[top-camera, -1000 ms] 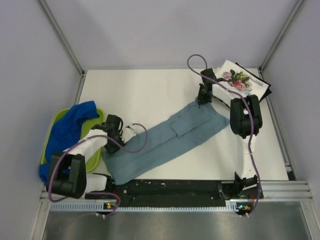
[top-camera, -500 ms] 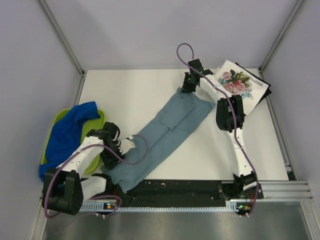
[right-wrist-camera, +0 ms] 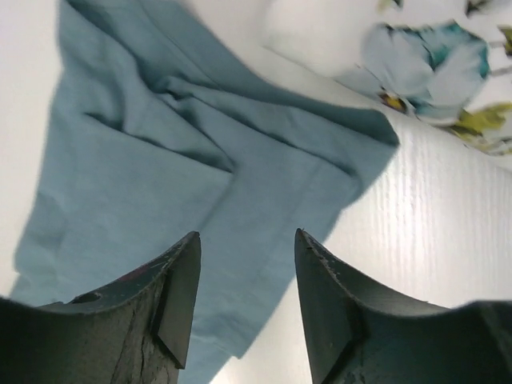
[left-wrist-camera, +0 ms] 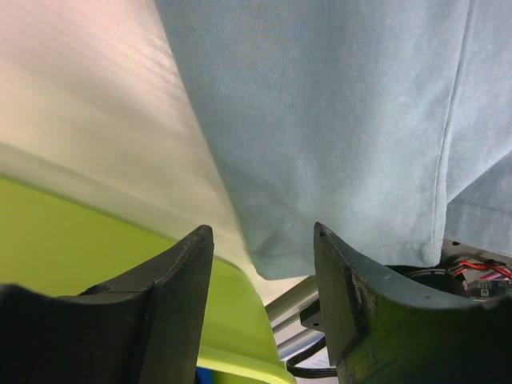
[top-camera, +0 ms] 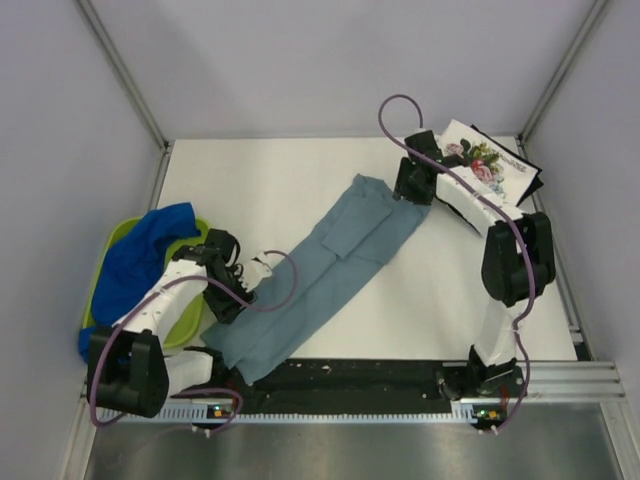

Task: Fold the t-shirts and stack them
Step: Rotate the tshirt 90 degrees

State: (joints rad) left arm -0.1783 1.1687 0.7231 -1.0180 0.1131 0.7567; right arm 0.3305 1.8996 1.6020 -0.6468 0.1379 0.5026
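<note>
Release has come: left claw (left-wrist-camera: pixel 260 240) and right claw (right-wrist-camera: pixel 246 240) now gape empty over the grey shirt (top-camera: pixel 330 265), laid long on the surface (top-camera: pixel 260 190); folding likely follows.

Your left gripper (left-wrist-camera: pixel 262 234) with jaws spread and holding nothing, grey-blue t-shirt (left-wrist-camera: pixel 336 120) hem just past your fingertips, white table (left-wrist-camera: pixel 88 104) at left, lime-green tray (left-wrist-camera: pixel 72 240) at lower left.

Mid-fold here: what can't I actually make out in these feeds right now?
Top view: the black shirt shows only a thin edge from under the floral shirt; the royal blue shirt is partly covered by the left arm.
Right wrist view: the floral shirt is blurred and cut by the top edge.
Left wrist view: the grey-blue shirt is cut off by the top and right edges.
</note>
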